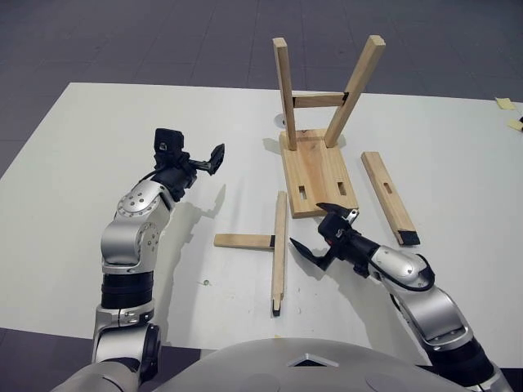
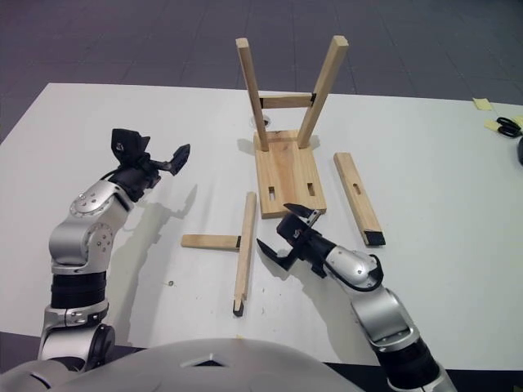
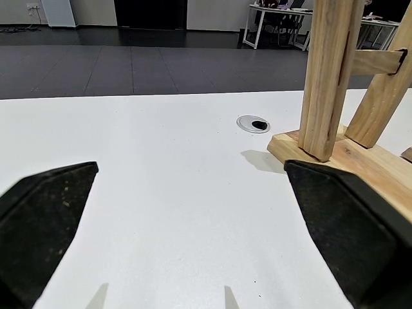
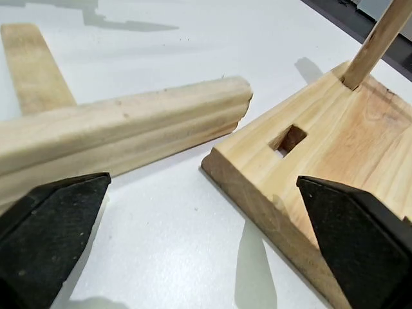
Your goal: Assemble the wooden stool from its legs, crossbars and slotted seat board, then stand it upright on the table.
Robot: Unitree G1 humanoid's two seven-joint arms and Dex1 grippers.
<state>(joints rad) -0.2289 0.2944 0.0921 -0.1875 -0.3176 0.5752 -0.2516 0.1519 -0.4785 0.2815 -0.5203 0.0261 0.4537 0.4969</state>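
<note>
Right hand (image 1: pixel 306 224) was spread wide beside the loose leg (image 1: pixel 279 245); pinching its middle firmly would keep it level.

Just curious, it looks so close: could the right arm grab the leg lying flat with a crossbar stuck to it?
Probably yes. The right end effector is open, hovering right next to the leg, and nothing lies between them.

Bright, even light from above falls on the white surface (image 1: pixel 82 163) — no glare. The seat board (image 1: pixel 315 175) throws a short, soft shadow off its far left corner; the floor (image 1: pixel 163 41) beyond it lies dim.
</note>
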